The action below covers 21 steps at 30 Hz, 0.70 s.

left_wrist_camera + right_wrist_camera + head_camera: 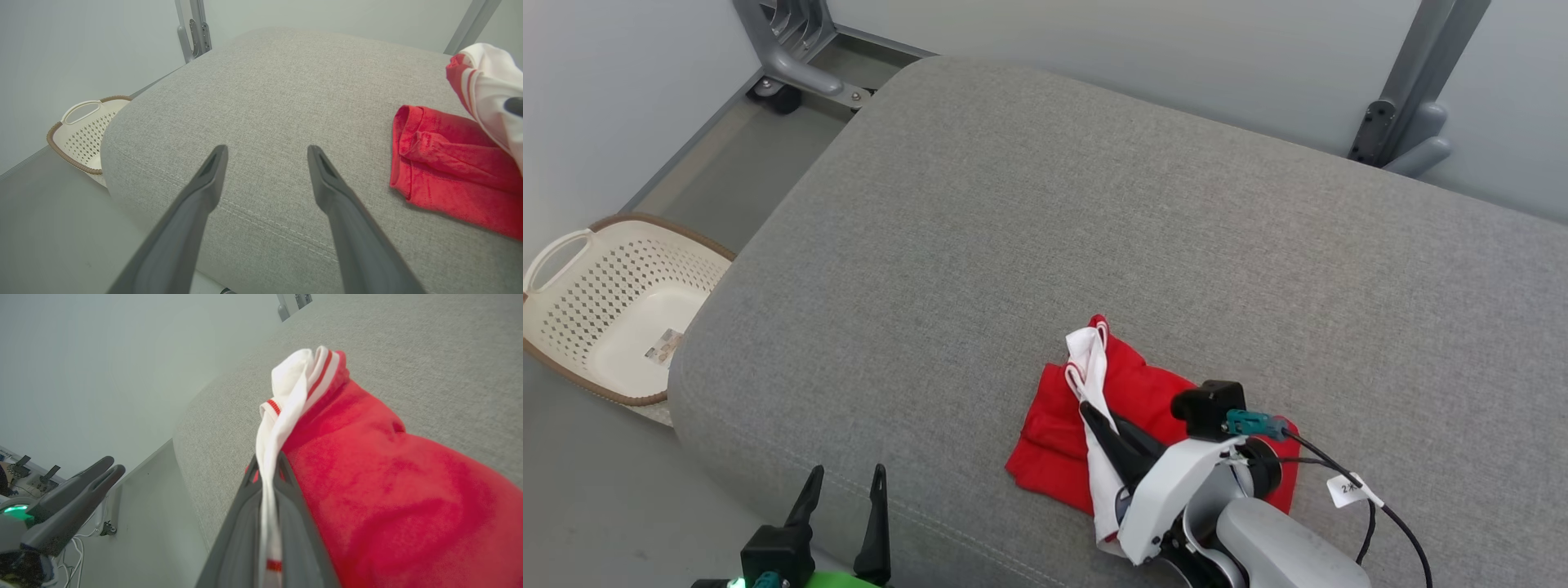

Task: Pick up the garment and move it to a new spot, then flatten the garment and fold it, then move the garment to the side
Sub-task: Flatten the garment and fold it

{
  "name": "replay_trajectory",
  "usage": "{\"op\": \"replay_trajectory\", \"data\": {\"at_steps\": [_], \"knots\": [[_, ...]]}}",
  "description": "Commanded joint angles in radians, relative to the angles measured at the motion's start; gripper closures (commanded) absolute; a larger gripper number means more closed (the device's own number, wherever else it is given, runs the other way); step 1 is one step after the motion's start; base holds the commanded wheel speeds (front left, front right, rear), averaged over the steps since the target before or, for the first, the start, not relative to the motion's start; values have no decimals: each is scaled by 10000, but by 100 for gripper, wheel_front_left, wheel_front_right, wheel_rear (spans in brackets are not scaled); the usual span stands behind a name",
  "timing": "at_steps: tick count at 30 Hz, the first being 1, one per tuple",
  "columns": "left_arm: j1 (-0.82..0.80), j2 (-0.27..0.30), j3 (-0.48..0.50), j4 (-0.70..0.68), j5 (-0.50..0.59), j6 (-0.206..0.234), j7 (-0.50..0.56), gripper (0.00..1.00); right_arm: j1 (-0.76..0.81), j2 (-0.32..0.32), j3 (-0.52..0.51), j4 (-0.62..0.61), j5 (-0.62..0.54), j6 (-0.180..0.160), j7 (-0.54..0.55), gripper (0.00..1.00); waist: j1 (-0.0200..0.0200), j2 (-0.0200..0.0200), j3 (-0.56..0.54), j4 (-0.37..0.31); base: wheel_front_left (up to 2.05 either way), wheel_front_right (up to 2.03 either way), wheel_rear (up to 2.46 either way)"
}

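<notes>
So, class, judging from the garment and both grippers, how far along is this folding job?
Done: the garment lies laid out and partly folded on the grey cushion. In hand: the right gripper is shut on its white strip, folding it over. To do: finishing the fold, setting aside; the left gripper is open, holding nothing.

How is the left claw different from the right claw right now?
The left claw is open, with a wide gap between its fingers; the right claw is shut. The left claw holds nothing, while the right claw pinches the white part of the red garment. The left claw sits at the front edge of the grey cushion; the right claw is over the garment. Both have two long dark fingers.
</notes>
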Motion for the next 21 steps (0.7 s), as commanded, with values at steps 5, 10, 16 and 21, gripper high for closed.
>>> {"op": "replay_trajectory", "data": {"at_steps": [5,10,16,21], "knots": [[-291,19,-18,-35,31,64,-1,0,-404,-28,225,492,426,1,-694,0,0,99,90,-309,0,0,0],[-275,21,93,-70,43,108,-1,0,-516,-42,54,591,494,1,-1069,0,0,99,24,-840,0,0,0],[-122,21,308,-250,112,158,-1,0,-8,-268,-1538,280,-688,1,-1143,0,0,99,-186,-1609,0,0,0],[-12,22,570,-544,202,112,-1,0,1011,-275,-3421,-558,-2036,1,-1149,0,0,99,-386,-2433,0,0,0]]}}
